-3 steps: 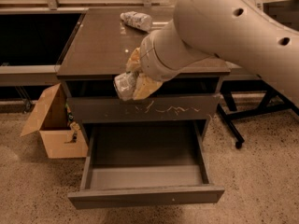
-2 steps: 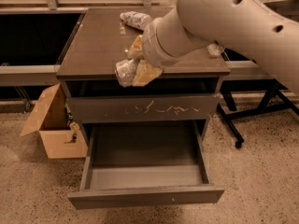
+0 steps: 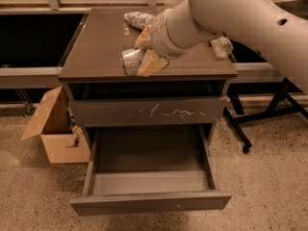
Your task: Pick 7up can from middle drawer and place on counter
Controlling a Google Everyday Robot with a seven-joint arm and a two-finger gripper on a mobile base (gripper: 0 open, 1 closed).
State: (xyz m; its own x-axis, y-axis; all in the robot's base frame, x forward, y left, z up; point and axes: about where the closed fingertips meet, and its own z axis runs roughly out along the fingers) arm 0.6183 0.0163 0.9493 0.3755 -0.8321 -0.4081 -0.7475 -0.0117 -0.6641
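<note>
My gripper is shut on the 7up can, a small silvery can held on its side. It is over the front part of the counter, close to the front edge; I cannot tell whether the can touches the top. One yellowish finger lies to the can's right. The middle drawer is pulled out wide below, with a plain front panel and nothing showing inside.
A white-patterned bottle lies at the back of the counter, and a clear plastic bottle at its right edge. A scratched drawer front is shut above the open drawer. An open cardboard box stands to the left, black stand legs to the right.
My gripper has carried the can up and back, from in front of the cabinet's upper front to over the counter's front part. The drawer has not moved.
</note>
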